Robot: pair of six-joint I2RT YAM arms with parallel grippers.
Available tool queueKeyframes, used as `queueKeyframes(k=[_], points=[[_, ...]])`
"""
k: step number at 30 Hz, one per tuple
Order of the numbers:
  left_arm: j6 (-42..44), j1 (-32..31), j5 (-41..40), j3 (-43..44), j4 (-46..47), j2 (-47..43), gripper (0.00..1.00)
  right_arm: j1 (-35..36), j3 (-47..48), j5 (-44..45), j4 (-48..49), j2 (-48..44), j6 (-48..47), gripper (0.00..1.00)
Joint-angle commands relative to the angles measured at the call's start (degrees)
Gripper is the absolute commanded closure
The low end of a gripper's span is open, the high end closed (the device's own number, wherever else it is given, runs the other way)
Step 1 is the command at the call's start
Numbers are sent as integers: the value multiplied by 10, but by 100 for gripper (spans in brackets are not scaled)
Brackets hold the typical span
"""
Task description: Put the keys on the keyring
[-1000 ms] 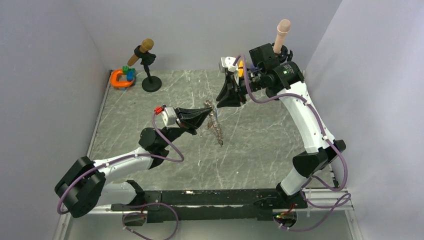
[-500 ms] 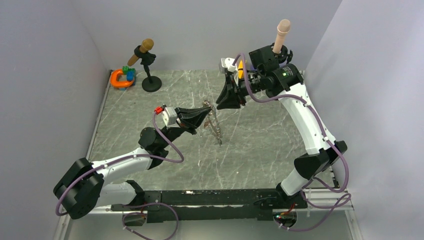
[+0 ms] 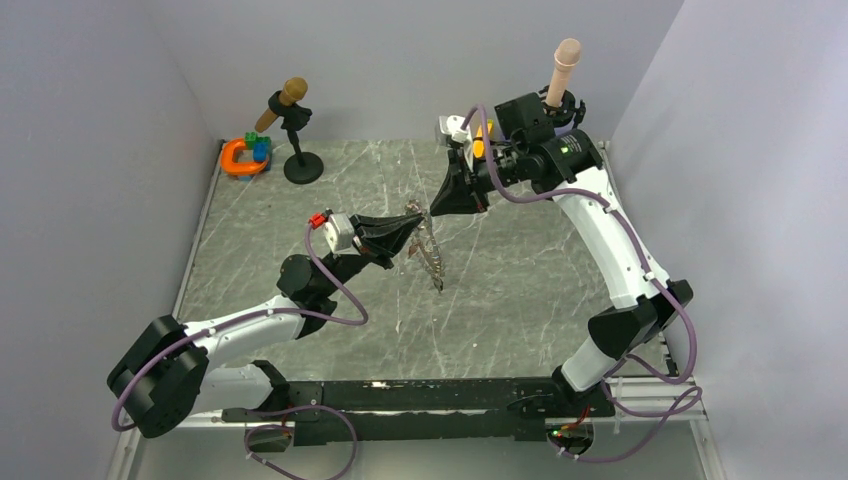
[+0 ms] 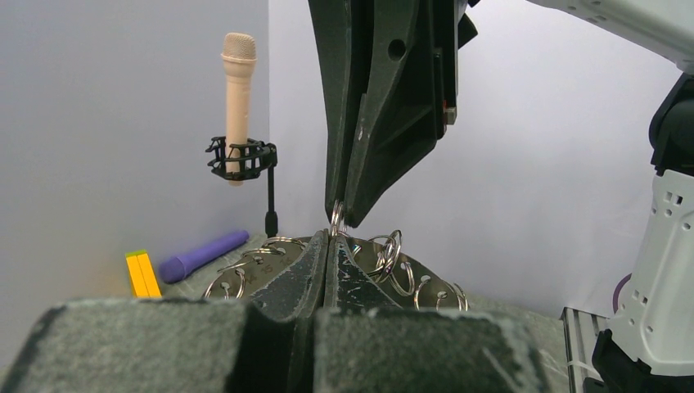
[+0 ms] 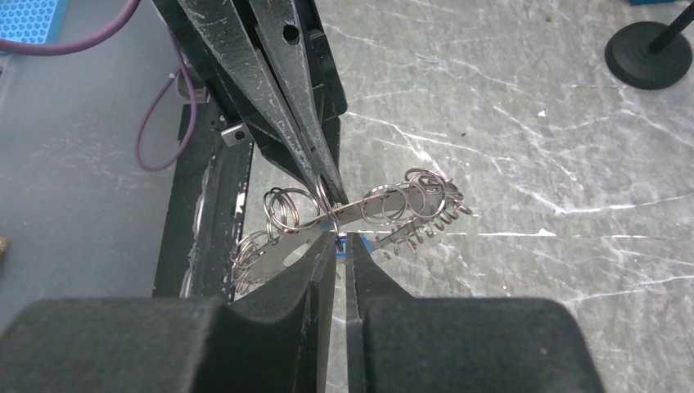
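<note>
Above the middle of the worktop (image 3: 520, 300), the left claw (image 3: 414, 229) is fully closed on the keyring (image 3: 428, 252), which hangs from it. Right claw (image 3: 431, 211): jaws a narrow slit apart, tips at a blue key (image 5: 365, 240) on the rim; grip undetermined.

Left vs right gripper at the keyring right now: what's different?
Grip: left gripper is shut on the keyring; right gripper has its jaws a sliver apart, with a blue piece at the tips, hold unclear. Approach: left gripper points in from the near left, right gripper from the far right. Shared: both tips meet at one spot on the ring's rim.
</note>
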Motion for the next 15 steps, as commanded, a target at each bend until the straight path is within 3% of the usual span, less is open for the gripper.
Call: queueKeyframes(k=[1,8,15], points=[[-2,0,1,26,54,-1,100,5,-9,5,18,-7,10,89],[-1,0,8,28,56,0,100,5,-10,12,20,-9,12,100],[4,0,12,26,61,-4,100,5,-10,15,-1,-13,-15,100]])
